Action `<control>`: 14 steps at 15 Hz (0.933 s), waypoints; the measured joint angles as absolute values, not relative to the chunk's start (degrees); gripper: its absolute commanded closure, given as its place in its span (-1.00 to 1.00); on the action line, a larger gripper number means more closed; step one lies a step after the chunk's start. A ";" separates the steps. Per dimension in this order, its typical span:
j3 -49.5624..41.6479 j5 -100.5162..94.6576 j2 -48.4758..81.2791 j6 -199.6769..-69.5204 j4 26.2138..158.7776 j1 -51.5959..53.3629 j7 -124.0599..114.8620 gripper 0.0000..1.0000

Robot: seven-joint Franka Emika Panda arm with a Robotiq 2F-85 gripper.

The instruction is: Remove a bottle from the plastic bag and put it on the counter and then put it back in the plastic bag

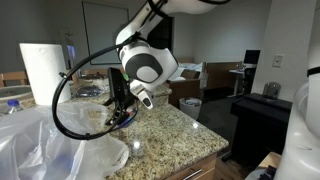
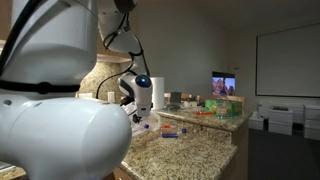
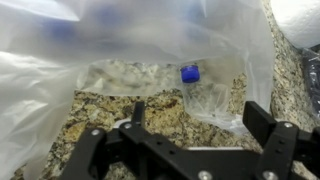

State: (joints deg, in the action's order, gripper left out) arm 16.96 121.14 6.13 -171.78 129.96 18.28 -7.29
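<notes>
Beneath the fingers (image 3: 262, 122), the bench (image 1: 175, 135) presented a speckled beige-and-brown granite surface with a rounded edge. The arm (image 1: 145, 62) reached down over this surface in both exterior views.

The plastic bag (image 3: 60, 70), crinkled and translucent, lay on the bench. In the wrist view it spread ahead of the fingertips and along one side of them. Granite showed through its film directly in front of the fingers. In an exterior view the plastic bag (image 1: 45, 150) lay just beside the fingers (image 1: 122, 112), at a lower level.

The paper towel roll (image 1: 40, 70) stood upright beyond the bag, well apart from the fingers. A black cable (image 1: 65, 118) hung in a loop from the arm, close beside the fingers.

The fingers were spread wide and held nothing. Both tips were visible in the wrist view, with a broad gap between them.

The bottle (image 3: 205, 95) lay under the film of the plastic bag, just ahead of the gap between the fingertips. Its body was clear, and its blue cap pointed away from the fingers. The fingers did not touch it. Its label could not be made out through the film.
</notes>
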 measured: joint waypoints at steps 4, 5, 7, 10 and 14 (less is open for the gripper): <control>17.18 120.49 6.61 -172.39 130.06 18.34 -9.85 -1.00; 17.20 120.49 6.70 -172.39 130.06 18.35 -9.88 -1.00; 17.20 120.49 6.78 -172.39 130.06 18.35 -9.88 -1.00; 17.14 120.51 6.82 -172.39 129.95 18.34 -9.82 -1.00; 16.56 122.44 6.83 -172.39 128.80 18.34 -8.97 -1.00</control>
State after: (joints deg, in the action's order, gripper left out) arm 16.56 122.44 6.83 -172.39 128.80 18.34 -8.97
